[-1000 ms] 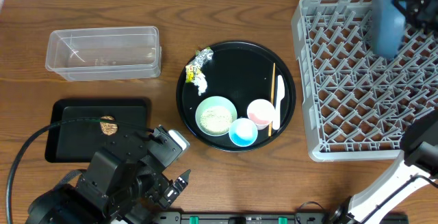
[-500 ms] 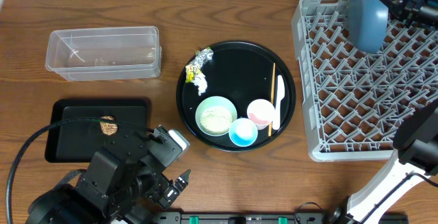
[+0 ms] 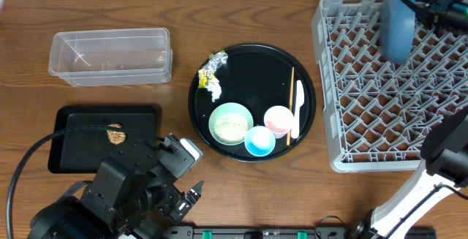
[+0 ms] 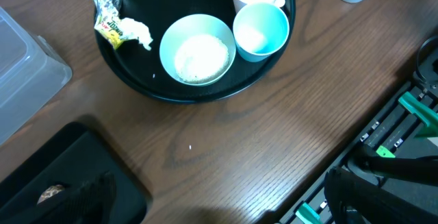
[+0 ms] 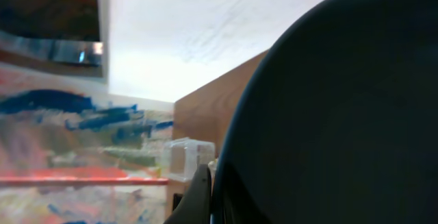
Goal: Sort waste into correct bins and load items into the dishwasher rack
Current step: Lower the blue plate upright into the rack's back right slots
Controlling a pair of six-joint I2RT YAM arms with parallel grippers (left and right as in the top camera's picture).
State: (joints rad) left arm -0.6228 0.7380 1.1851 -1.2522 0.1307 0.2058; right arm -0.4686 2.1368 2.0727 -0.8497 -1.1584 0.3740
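Dark blue plate (image 3: 398, 21) clamped by rim in my right claw (image 3: 426, 6), standing near upright over far side of grey dishwasher rack (image 3: 365, 129); contact with pegs not discernible. My left claw (image 3: 189, 173) spread wide, empty, beside black rectangular tray (image 3: 80, 118). Pale green bowl (image 3: 230, 123), pink cup (image 3: 278, 119), light blue cup (image 3: 259, 141) on round black tray (image 3: 252, 71).

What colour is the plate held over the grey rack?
The plate is dark blue, clearest in the overhead view.
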